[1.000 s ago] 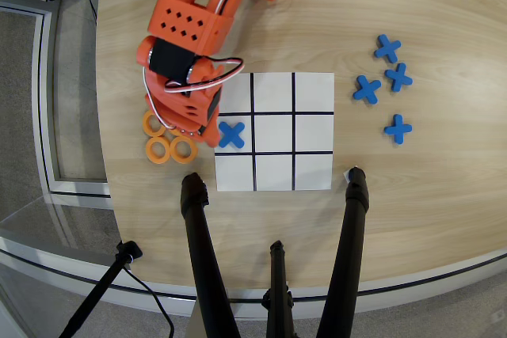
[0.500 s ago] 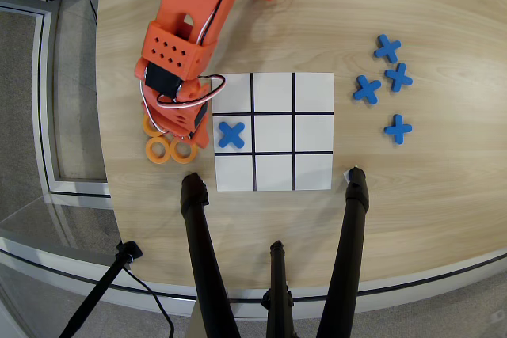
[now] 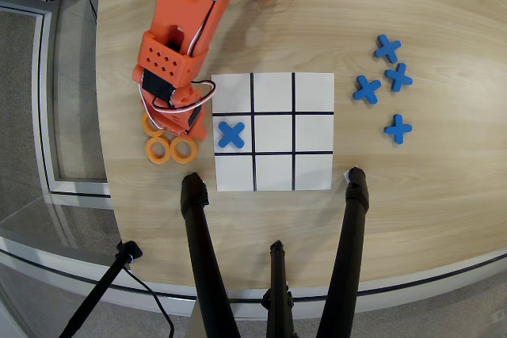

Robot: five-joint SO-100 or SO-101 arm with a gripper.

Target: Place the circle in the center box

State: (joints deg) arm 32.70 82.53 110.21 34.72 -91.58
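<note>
A: Hovering over the orange rings near the left edge of the table (image 3: 444, 195), the end effector (image 3: 176, 126) sits low above the cluster. Can you tell how its jaws stand?

B: I cannot tell. The overhead view shows only the orange wrist housing from above, and the fingers are hidden beneath it. It holds no ring.

A: Where is the circle (image 3: 184, 149) then?

B: Two rings lie side by side just off the left edge of the grid sheet (image 3: 314, 172), and part of a third ring (image 3: 149, 125) peeks out from under the arm. Any further ring would be covered by the wrist. None is on the sheet.

A: And the center box (image 3: 273, 133)?

B: Empty. Only a blue X (image 3: 230, 134) lies on the sheet, in the middle cell of the left column, right beside the target. Four more blue X pieces (image 3: 386, 83) lie near the right side of the table.

A: How would you expect a ring to handle?

B: It looks like a small flat plastic piece, so probably light and stiff, not fragile. Lying flat, it gives little height to grab. I would pinch across the rim, one finger in the hole and one outside, choosing a ring whose outer side is free of its neighbours.

A: Risks?

B: Nudging the touching rings, and a smooth thin rim slipping out of the pinch.
</note>
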